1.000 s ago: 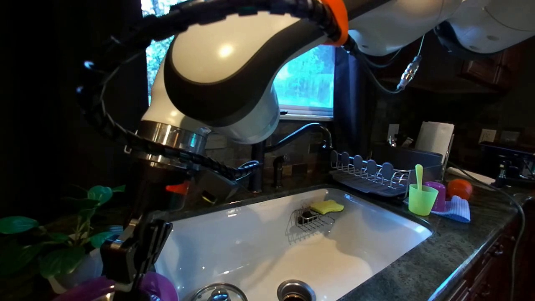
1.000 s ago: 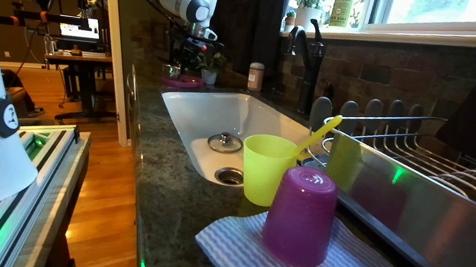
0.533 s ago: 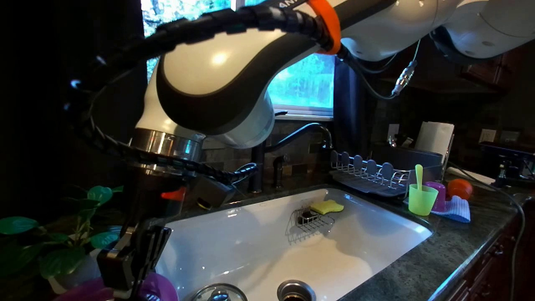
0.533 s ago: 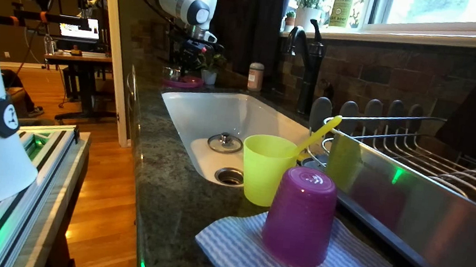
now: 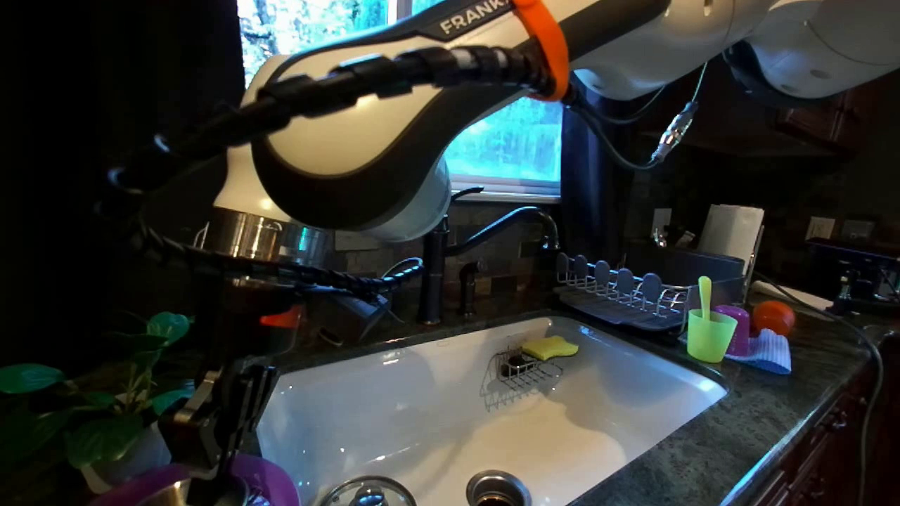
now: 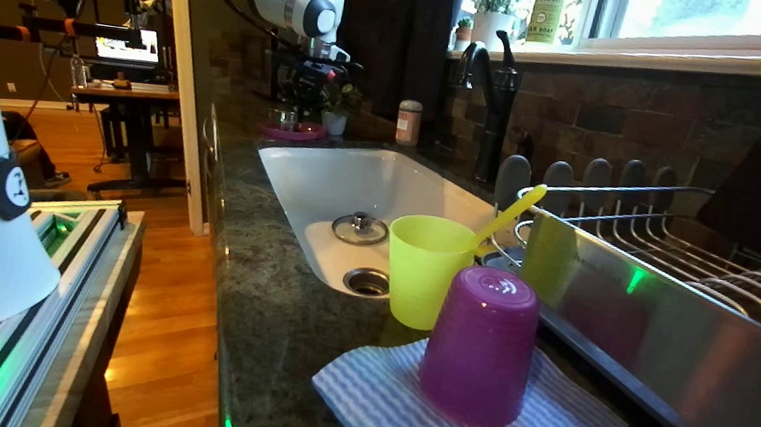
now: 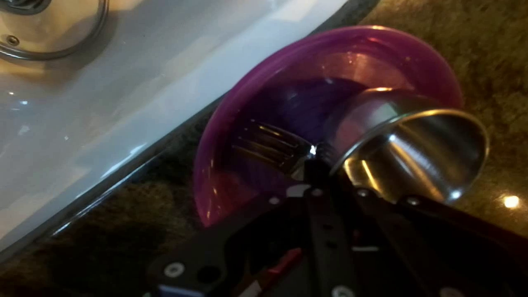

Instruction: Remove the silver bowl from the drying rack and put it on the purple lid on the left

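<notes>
1. Wrist view: our fingers [image 7: 317, 175] appear pinched on the rim of the silver bowl [image 7: 412, 146], whose mouth gapes right beside them; we cannot tell whether it is level.
2. Beneath fingers and bowl lies the purple lid [image 7: 379, 62]. We judge this to be the setting-down, though (the bowl's base being hidden) we can't say if the two touch.
3. Our main worry is the bowl's position: seen from here, it overlaps the lid's raised rim on its side of the fingers. Let go there, it could perch on that rim and tip onto the counter [image 7: 495, 49].
4. A fork [image 7: 274, 144] lies on the lid just across the fingers from the bowl; spreading them could knock it, and any part of it under the bowl could make the bowl rock.
5. Beyond the fork, outward from the fingers, the lid's edge runs close to the sink [image 7: 165, 78]; a shove that way might send it over.
6. Room looks better past the bowl, where the counter runs on. In an exterior view a plant [image 5: 105, 444] stands near the fingers, so we'd favour backing straight up; the drying rack [image 5: 626, 299] is well apart from them.
</notes>
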